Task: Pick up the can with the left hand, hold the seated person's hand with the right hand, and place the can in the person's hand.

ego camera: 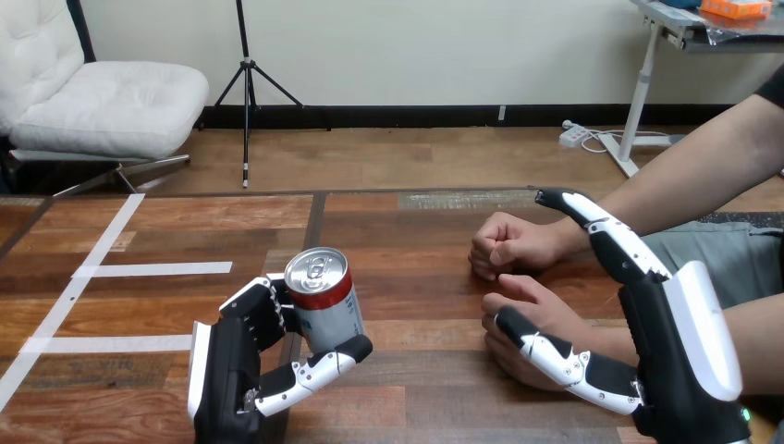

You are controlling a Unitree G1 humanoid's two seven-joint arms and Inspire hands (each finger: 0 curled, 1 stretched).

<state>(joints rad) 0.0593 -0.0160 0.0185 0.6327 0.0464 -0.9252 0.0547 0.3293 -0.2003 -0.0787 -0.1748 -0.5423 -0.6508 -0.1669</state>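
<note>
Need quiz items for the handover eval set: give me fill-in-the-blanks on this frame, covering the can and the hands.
1. The left hand holds the ___, fingers and thumb curled round it.
2. What it holds is silver with a ___ band just under its top.
3. The person's farther hand is closed into a ___.
4. The right hand has its ___ lying across the person's nearer hand.

Missing words: can; red; fist; thumb.
</note>
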